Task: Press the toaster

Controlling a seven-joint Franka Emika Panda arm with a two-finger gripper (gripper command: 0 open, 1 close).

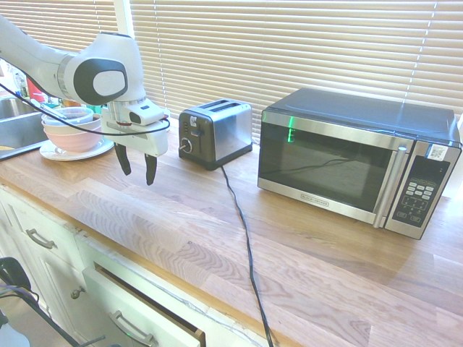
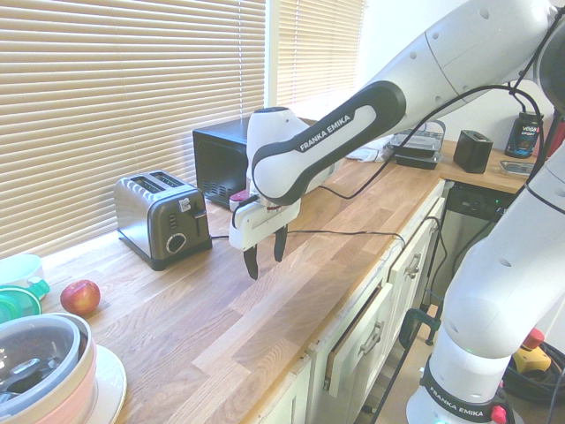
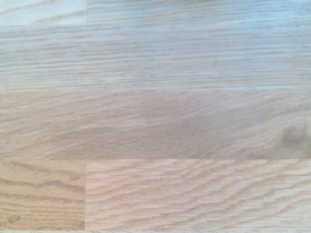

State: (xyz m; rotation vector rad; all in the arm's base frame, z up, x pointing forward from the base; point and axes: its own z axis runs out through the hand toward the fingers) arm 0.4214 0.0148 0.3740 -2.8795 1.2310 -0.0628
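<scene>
The toaster (image 1: 215, 132) (image 2: 162, 217) is a small two-slot steel box with a black end panel, a round knob and a lever, standing near the window blinds. My gripper (image 1: 137, 168) (image 2: 266, 254) hangs open above the wooden counter, fingers pointing down, nothing between them. It is a short way in front of the toaster's black end panel, not touching it. The wrist view shows only bare wood grain of the counter (image 3: 155, 121).
A large steel-and-black microwave (image 1: 358, 159) (image 2: 221, 161) stands beside the toaster. The toaster's black cord (image 1: 244, 238) runs across the counter to its front edge. Stacked bowls on a plate (image 1: 72, 130) (image 2: 44, 371), a red apple (image 2: 80, 297) and a sink (image 1: 18, 126) are nearby.
</scene>
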